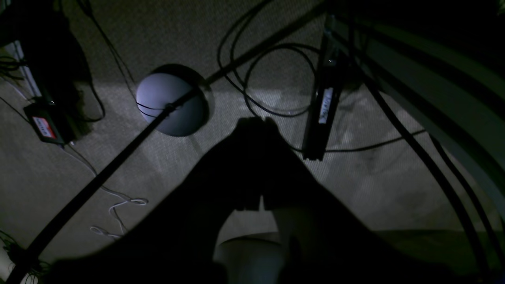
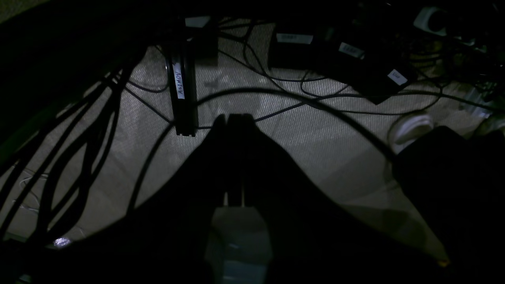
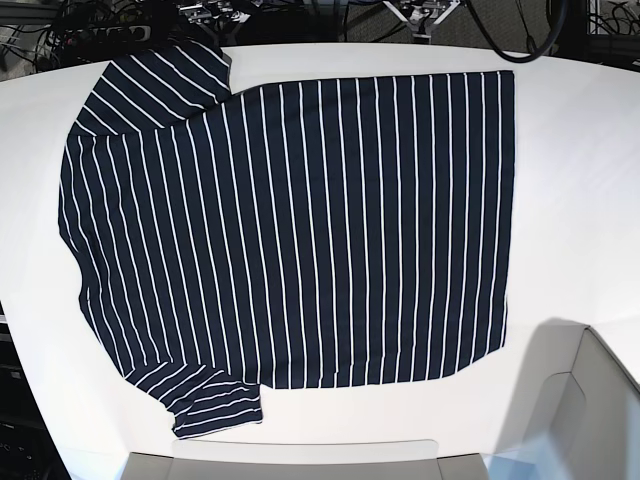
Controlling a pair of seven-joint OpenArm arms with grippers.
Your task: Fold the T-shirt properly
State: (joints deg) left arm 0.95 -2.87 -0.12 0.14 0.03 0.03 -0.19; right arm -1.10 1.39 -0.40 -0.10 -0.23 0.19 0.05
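The T-shirt (image 3: 290, 230) lies spread flat on the white table (image 3: 580, 200) — soft dark navy cloth with thin white stripes, one sleeve at the near left, the other at the far left. Both arms hang off the table over grey carpet (image 1: 375, 189) strewn with black cables (image 2: 315, 102) — left gripper (image 1: 256, 122) and right gripper (image 2: 232, 118) pressed together, holding nothing.

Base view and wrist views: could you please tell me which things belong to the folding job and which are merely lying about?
Belongs to the job:
- T-shirt, spread flat on the white table

Lying about:
- cables
- labelled black bar
- round pale disc
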